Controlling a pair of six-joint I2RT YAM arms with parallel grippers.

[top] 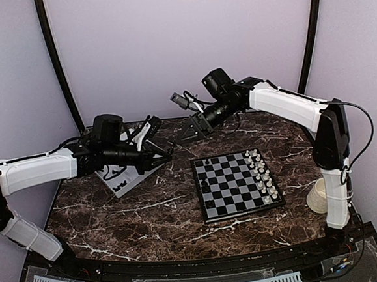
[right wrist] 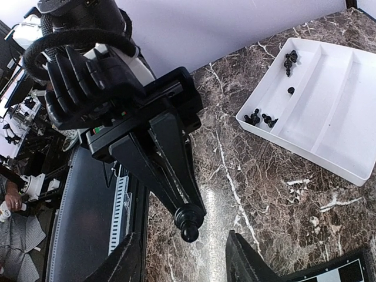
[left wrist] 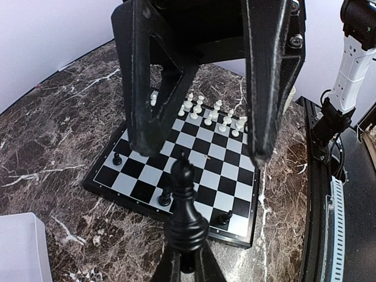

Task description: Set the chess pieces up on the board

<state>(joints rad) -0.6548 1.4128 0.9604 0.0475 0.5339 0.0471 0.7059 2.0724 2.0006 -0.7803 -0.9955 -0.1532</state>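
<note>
My left gripper (top: 167, 153) is shut on a black chess piece (left wrist: 188, 214), held by its base in mid-air left of the board (top: 237, 184). My right gripper (top: 183, 137) is open and faces it, its two fingers (left wrist: 144, 117) spread either side of the piece's top without touching. In the right wrist view the piece (right wrist: 189, 222) hangs just above the gap of my right gripper (right wrist: 185, 261). The board (left wrist: 117, 187) holds a few black pieces (top: 205, 185) along its left edge. More black pieces (right wrist: 261, 119) lie in the white tray (right wrist: 341, 170).
White chessmen (top: 261, 171) stand in two rows on the board's right side. The white tray (top: 121, 184) lies under my left arm, left of the board. A pale ribbed object (top: 319, 196) stands by the right arm's base. The table's curved edge runs along the front.
</note>
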